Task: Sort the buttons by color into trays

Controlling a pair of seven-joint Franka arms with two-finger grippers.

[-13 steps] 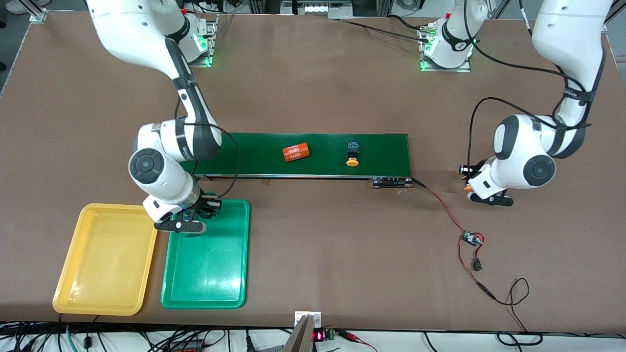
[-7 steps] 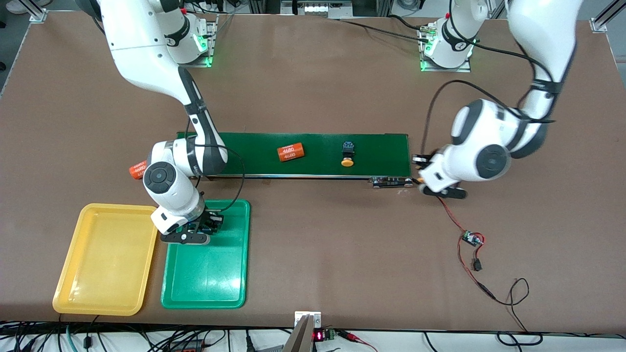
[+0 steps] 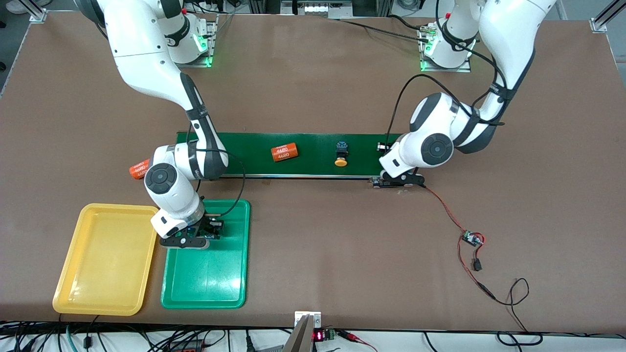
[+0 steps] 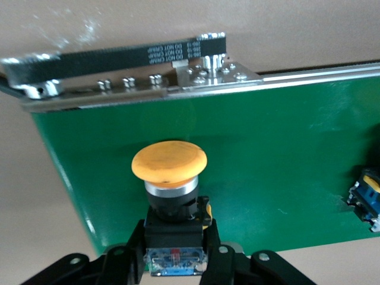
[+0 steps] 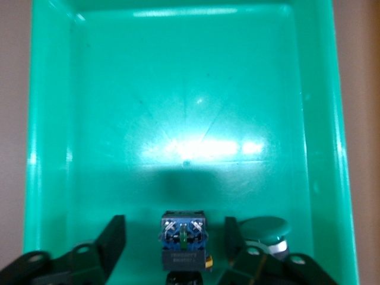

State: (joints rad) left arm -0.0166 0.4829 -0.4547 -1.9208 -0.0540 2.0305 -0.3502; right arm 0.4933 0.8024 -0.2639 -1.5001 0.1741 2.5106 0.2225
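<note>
- Since a second ago the left arm swings in from bare tabletop (image 3: pixel 318 244) to the conveyor belt's (image 3: pixel 313 161) end, while the right end effector (image 3: pixel 195 234) sinks into the green tray (image 3: pixel 230 288); the yellow tray (image 3: pixel 73 288) sits empty, another yellow button (image 3: pixel 341 154) rides the belt.
- Left wrist: left end effector (image 4: pixel 176 261) pinches a yellow button (image 4: pixel 170 178) narrowly; a loose grip could drop it onto the belt.
- Right wrist: jaws spread wide, a green button (image 5: pixel 184 236) loose between them beside another (image 5: pixel 265 231); lifting carelessly might knock it out.
</note>
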